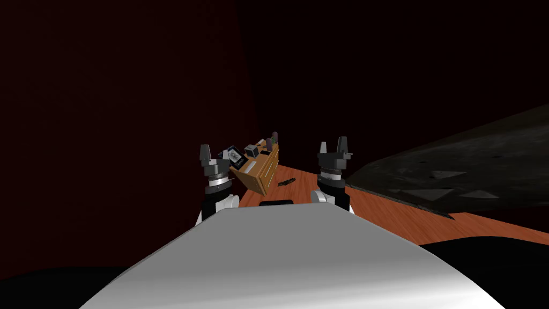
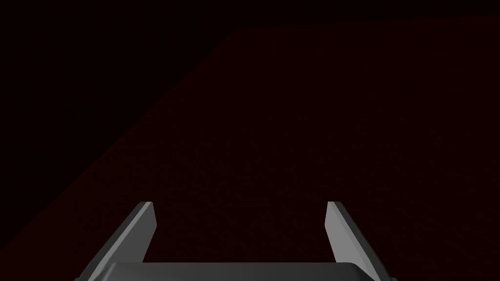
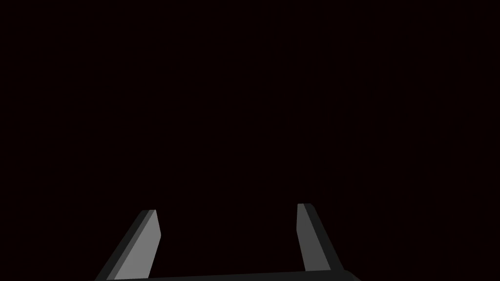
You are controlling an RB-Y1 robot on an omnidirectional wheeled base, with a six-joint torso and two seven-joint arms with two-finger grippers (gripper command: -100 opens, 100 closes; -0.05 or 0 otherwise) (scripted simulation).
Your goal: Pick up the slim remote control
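Observation:
A slim whitish remote control lies on top of a small wooden dresser [image 1: 260,169]. It sits ahead of me, between my two raised arms. My left gripper [image 1: 213,155] is held up in front of the dresser's left end, well clear of the remote. Its fingers [image 2: 146,229] are open with nothing between them, facing a dim dark red wall. My right gripper [image 1: 332,146] is raised to the right of the remote. Its fingers [image 3: 149,239] are also open and empty, facing darkness.
On the dresser top stand a framed picture [image 1: 234,154], a grey box [image 1: 252,151] and dark bottles [image 1: 272,140]. A large dark grey slab [image 1: 461,171] spreads over the floor to the right. Dark red walls [image 1: 134,107] close in behind and to the left.

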